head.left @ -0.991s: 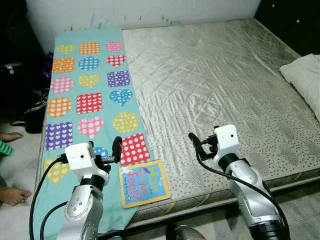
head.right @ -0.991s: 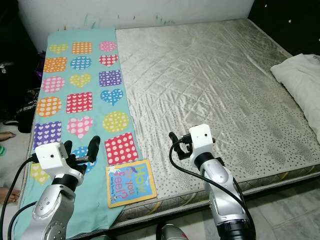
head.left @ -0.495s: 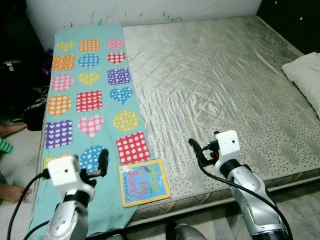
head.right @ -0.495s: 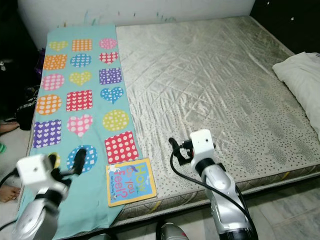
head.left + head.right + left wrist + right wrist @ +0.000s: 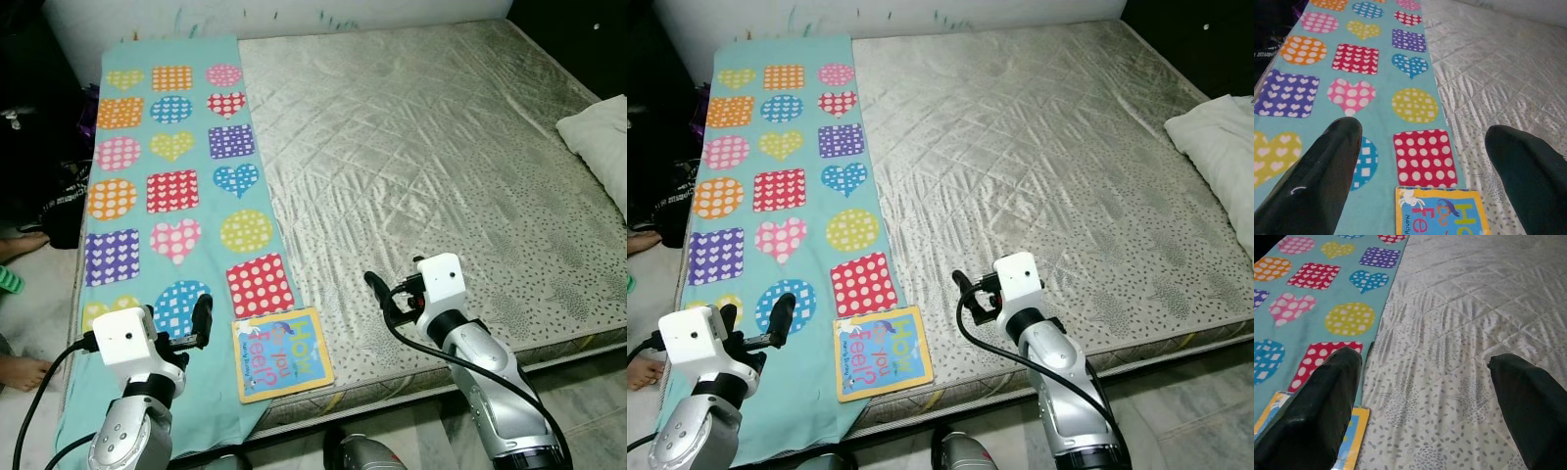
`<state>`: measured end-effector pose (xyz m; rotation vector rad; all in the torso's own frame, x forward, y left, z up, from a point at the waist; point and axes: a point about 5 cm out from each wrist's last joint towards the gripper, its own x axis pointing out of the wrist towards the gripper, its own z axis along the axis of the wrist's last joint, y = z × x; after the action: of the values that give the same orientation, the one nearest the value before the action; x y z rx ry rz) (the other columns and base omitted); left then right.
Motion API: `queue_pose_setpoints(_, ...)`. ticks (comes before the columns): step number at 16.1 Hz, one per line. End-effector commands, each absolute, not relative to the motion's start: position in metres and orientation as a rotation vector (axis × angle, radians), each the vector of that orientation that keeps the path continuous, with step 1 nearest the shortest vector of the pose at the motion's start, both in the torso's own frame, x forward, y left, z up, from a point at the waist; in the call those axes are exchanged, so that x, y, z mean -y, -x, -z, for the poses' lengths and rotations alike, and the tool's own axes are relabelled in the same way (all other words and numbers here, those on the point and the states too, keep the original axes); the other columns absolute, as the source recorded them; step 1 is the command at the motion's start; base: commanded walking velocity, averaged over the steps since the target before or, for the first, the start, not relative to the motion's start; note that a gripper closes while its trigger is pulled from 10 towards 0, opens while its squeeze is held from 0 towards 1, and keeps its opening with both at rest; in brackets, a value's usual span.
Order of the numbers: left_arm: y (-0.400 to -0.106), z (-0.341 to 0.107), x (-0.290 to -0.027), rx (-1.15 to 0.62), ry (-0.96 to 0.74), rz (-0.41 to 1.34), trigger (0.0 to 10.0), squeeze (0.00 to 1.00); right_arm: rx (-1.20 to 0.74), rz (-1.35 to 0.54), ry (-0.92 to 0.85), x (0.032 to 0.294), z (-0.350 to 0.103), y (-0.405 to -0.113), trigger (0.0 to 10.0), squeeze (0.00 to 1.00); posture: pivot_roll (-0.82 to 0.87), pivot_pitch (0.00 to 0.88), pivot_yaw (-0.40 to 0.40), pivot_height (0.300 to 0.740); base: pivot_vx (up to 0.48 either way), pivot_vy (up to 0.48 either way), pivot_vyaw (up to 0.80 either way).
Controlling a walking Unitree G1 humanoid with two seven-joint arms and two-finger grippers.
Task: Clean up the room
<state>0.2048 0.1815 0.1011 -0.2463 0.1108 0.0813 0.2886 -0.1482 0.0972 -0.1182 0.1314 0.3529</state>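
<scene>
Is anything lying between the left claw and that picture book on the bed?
Nothing visible does. The left claw hangs open just beside the book, which lies flat near the bed's edge, partly on the patterned blanket. Only bare blanket lies between them.

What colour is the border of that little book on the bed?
Yellow-orange, framing a blue cover on the children's book; the left eye view shows it best.

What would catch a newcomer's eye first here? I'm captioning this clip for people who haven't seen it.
The long turquoise cloth with bright dotted hearts, circles and squares, running down the left side of the silvery quilted mattress. At its near end lies a yellow-edged blue picture book, between the open left pincer and open right pincer.
</scene>
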Motion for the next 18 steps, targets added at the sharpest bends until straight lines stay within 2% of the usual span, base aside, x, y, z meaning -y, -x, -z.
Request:
queue_pose_setpoints(1, -0.2048, -0.1025, -0.1821, -0.115, 0.243, -0.079, 10.0, 0.0, -0.134, -0.354, 0.129, 0.1488, -0.0971, -0.2887, 10.0, 0.0, -0.11, 0.217, -0.02, 0.74, 0.0, 0.0, 0.0)
queue_pose_setpoints(11, -0.2088, -0.1036, -0.1828, -0.115, 0.228, -0.081, 10.0, 0.0, -0.135, -0.386, 0.116, 0.1444, -0.0937, -0.2845, 10.0, 0.0, -0.11, 0.225, -0.011, 0.649, 0.0, 0.0, 0.0)
queue_pose_setpoints(18, -0.2109, -0.105, -0.1869, -0.103, 0.214, -0.144, 10.0, 0.0, -0.118, -0.419, 0.131, 0.1426, -0.096, -0.288, 10.0, 0.0, -0.11, 0.226, -0.015, 0.649, 0.0, 0.0, 0.0)
